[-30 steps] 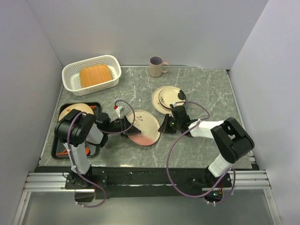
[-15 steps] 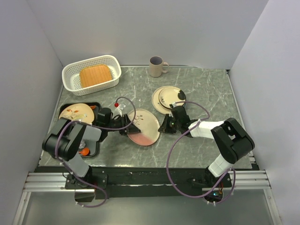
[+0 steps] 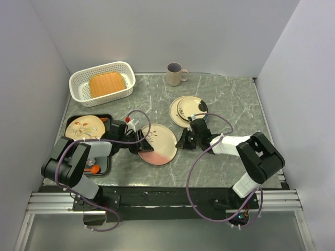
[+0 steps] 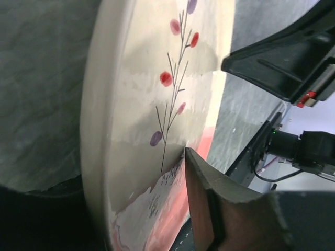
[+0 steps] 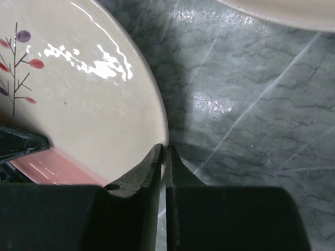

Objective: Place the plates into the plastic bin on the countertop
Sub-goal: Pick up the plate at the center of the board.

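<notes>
Since 1 second ago: left arm sunk lower and farther left, beside the black tray; half-pink plate nudged a little left and nearer. Now on the grey-green desk, near the middle, between both end effectors.

Left end effector at the plate's left rim, jaws astride it. 1 finger against the decorated face beside the twig, the other behind the rim. Clamped or merely resting: cannot tell.

Right end effector at the plate's right rim, closed to a thin slit, most likely pinching the rim's edge.

Far left: white plastic bin, with 1 tan-orange pad inside. On the black tray, left of the left end effector, 1 cream patterned plate. Right of centre and farther back, 2 stacked plates. At the far edge, upright, beige mug.
</notes>
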Action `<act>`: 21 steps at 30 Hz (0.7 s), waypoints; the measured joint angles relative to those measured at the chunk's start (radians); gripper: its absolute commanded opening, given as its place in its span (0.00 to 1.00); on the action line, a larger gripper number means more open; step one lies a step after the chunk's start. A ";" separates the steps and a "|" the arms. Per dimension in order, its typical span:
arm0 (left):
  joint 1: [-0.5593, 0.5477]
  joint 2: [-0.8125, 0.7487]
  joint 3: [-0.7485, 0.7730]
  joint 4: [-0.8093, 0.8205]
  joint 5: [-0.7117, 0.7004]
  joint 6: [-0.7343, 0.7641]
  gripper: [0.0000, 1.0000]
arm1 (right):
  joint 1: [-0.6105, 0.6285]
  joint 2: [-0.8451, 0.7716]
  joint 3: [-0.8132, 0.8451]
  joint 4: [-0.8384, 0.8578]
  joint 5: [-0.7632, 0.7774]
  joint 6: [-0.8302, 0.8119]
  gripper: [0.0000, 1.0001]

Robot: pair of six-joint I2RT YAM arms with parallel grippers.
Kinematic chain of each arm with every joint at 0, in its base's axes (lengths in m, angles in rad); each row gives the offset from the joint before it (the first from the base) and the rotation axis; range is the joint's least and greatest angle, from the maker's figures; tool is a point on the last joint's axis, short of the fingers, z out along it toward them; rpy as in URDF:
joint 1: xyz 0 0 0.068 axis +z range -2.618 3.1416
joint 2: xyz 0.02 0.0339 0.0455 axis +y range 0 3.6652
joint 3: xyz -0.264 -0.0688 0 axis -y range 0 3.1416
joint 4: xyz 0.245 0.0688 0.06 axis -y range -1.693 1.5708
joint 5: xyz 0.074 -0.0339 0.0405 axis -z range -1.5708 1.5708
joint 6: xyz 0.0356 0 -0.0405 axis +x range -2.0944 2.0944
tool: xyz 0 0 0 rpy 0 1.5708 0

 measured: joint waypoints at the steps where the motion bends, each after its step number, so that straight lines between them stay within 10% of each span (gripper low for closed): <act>1: 0.000 -0.006 0.000 -0.017 -0.010 0.003 0.52 | 0.001 -0.002 -0.001 -0.001 0.000 0.000 0.00; 8: 0.000 -0.062 0.000 -0.067 -0.068 0.007 0.51 | 0.002 -0.006 -0.010 0.001 -0.003 0.000 0.00; 16: 0.009 -0.117 0.006 -0.056 -0.040 -0.035 0.03 | 0.001 -0.011 -0.012 -0.007 0.000 -0.001 0.00; 21: -0.001 -0.148 0.022 -0.045 -0.029 -0.027 0.01 | 0.000 -0.014 -0.013 -0.003 0.011 -0.005 0.00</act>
